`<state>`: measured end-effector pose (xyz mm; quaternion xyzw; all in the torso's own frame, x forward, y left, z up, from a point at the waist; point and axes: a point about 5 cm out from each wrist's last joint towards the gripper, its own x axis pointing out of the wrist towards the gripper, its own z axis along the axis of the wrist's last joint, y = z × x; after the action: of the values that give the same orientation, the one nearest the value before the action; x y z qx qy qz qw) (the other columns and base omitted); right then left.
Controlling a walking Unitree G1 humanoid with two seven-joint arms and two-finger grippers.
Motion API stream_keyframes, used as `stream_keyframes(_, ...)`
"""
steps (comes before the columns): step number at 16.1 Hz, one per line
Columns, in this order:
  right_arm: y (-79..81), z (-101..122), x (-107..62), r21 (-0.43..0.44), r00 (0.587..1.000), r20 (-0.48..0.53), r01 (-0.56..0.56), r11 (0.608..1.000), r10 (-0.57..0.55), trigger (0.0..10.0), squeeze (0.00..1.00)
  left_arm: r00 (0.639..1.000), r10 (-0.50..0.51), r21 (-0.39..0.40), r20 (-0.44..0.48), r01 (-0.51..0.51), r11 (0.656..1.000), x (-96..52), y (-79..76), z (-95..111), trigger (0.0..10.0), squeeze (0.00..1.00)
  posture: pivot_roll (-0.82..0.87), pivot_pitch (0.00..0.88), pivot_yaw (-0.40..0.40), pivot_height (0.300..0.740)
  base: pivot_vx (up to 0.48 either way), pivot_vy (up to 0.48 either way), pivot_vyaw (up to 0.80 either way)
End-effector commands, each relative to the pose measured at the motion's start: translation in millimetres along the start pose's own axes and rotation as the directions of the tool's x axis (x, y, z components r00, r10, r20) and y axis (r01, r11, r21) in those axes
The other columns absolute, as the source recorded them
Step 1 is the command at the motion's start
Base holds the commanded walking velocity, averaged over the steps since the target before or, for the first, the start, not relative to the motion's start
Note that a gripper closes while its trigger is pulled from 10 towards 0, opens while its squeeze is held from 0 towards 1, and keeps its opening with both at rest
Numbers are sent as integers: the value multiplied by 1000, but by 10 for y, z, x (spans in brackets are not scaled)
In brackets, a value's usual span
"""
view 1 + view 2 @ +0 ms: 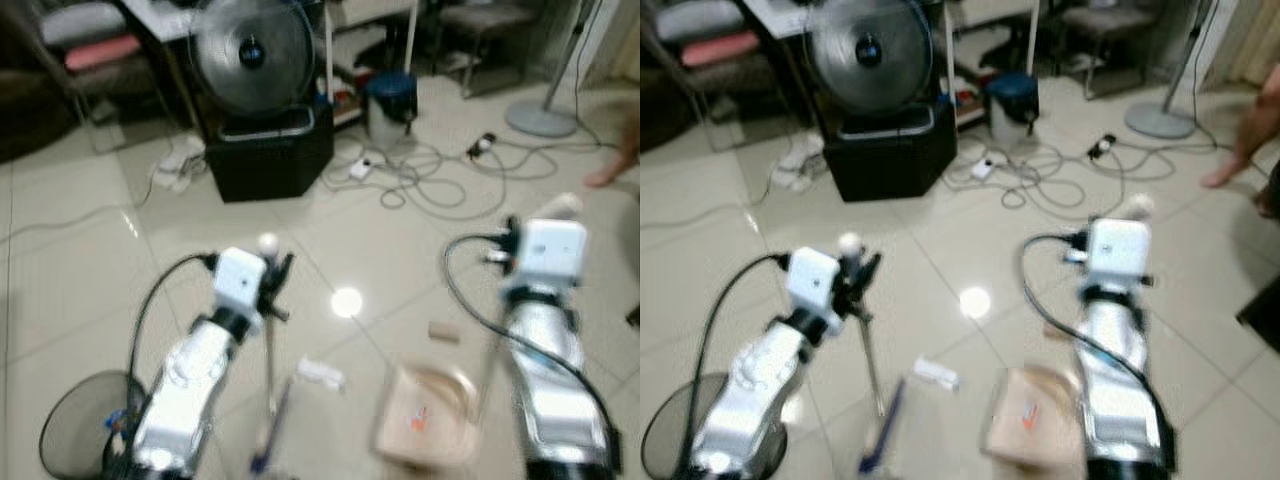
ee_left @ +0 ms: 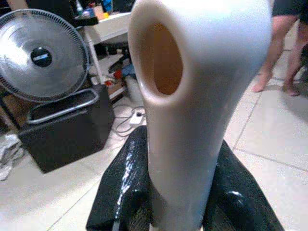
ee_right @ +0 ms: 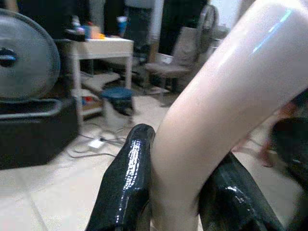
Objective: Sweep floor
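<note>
My left gripper is shut on the white-tipped broom handle, its black fingers on either side of it. The thin pole runs down to a blue brush head on the tiles. My right gripper is shut on the curved cream handle of the dustpan, which rests on the floor between the arms. A crumpled white scrap lies beside the broom, and a small brown piece lies just beyond the dustpan.
A fan stands on a black box ahead, with tangled cables and a blue bucket to its right. A mesh bin sits at lower left. A round stand base and a person's foot are at far right.
</note>
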<state>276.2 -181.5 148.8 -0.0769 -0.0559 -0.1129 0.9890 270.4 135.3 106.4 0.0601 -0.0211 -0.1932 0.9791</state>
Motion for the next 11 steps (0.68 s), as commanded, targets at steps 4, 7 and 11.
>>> stream_keyframes(4, -52, 33, 19, 21, 1000, 17, 23, 1000, -23, 10000, 0, 1000, -4, 22, 24, 3, 1000, 39, -7, 54, 10000, 0, -54, 37, 91, 740, 337, 0, 0)
stream_keyframes(7, -51, -1, 16, 50, 1000, -4, 30, 998, -30, 10000, 0, 1000, -7, 24, 26, 6, 1000, 50, -9, 53, 10000, 0, -58, 30, 94, 740, 338, 0, 0)
stream_keyframes(11, -49, -8, 15, 55, 1000, -3, 28, 998, -28, 10000, 0, 1000, -7, 27, 27, 6, 1000, 54, -3, 51, 10000, 0, -55, 27, 96, 740, 337, 0, 0)
